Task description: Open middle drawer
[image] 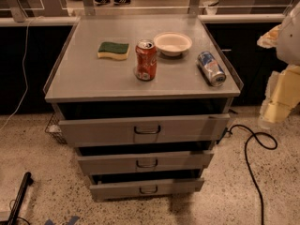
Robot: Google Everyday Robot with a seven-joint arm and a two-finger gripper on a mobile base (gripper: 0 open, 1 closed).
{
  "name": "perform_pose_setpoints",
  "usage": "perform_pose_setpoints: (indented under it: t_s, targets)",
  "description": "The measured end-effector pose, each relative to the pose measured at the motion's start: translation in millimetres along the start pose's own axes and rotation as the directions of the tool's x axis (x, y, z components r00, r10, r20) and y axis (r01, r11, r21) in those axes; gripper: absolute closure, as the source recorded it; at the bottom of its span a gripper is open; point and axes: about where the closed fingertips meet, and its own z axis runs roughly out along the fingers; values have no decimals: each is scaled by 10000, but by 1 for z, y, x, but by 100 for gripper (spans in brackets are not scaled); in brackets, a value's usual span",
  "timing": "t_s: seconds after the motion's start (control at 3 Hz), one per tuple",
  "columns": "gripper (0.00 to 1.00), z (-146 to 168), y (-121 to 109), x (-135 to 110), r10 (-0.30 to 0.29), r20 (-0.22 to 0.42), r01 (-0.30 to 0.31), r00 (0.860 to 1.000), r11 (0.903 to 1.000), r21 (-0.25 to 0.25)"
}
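The middle drawer (145, 162) is the mid-sized grey front of three stacked in a grey metal cabinet, with a small dark loop handle (146, 163) at its centre. A dark gap shows above its front panel. The top drawer (143, 129) sits above it and the bottom drawer (147, 188) below. My gripper (277, 102), white and pale yellow, hangs at the right edge of the view, well to the right of the cabinet, higher than the top drawer and apart from all drawers.
On the cabinet top (84, 78) are a green-and-yellow sponge (113, 50), an upright red can (146, 60), a white bowl (172, 43) and a blue can (211, 68) lying on its side. A black cable (251, 144) loops on the floor at right. A black rod (18, 196) lies at lower left.
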Motion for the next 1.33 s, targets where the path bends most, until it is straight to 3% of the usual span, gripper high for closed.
perform_pose_setpoints:
  t_s: [0.33,0.67,1.0,1.33]
  targets:
    - [0,0,2,2,37,127,-37,9999,10000,-5]
    - [0,2,10,10,194,660,-191,9976,9998,-54]
    - [0,44,44,32,1127,2032,-996,9726,9923,-739]
    - [0,86,71,53,1972,3290,-1642,9235,9784,-1256]
